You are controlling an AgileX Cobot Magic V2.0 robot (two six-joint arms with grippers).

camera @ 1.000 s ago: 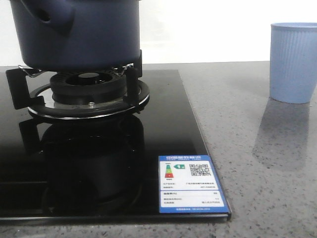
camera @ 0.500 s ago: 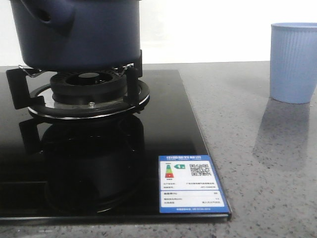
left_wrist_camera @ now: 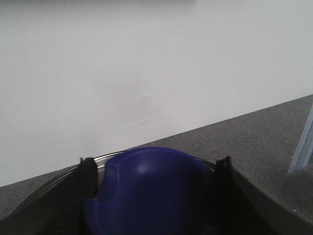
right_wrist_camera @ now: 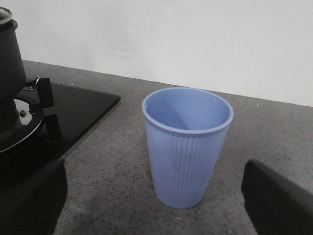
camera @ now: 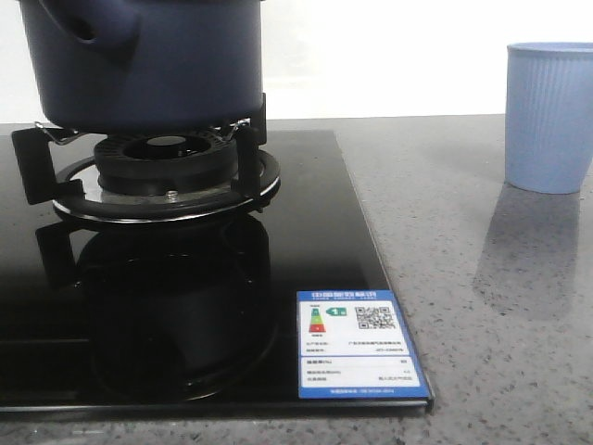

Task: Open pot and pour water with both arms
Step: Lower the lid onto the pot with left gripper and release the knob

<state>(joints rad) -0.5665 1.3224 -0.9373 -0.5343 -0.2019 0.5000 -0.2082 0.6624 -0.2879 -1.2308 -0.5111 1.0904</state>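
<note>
Nothing is shifting across the last second, so we are judging the lid-lift as not yet begun: our left gripper [left_wrist_camera: 152, 196] is closing on the rounded blue lid knob [left_wrist_camera: 149, 188] of the large round navy pot [camera: 148, 60] sitting on the black hob's burner [camera: 167, 171] at far left, our right gripper [right_wrist_camera: 156, 196] is waiting open short of the light blue ribbed cup [right_wrist_camera: 187, 147], and the pot's top is cut off in the front view.

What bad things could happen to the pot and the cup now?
The left gripper has its jaws around the blue lid knob; the smooth, round knob might slip as the lid lifts. The pot sits on thin burner supports, so a sideways tug could rock it. The cup stands empty and light ahead of the right gripper's open jaws; a clumsy close could tip it over.
</note>
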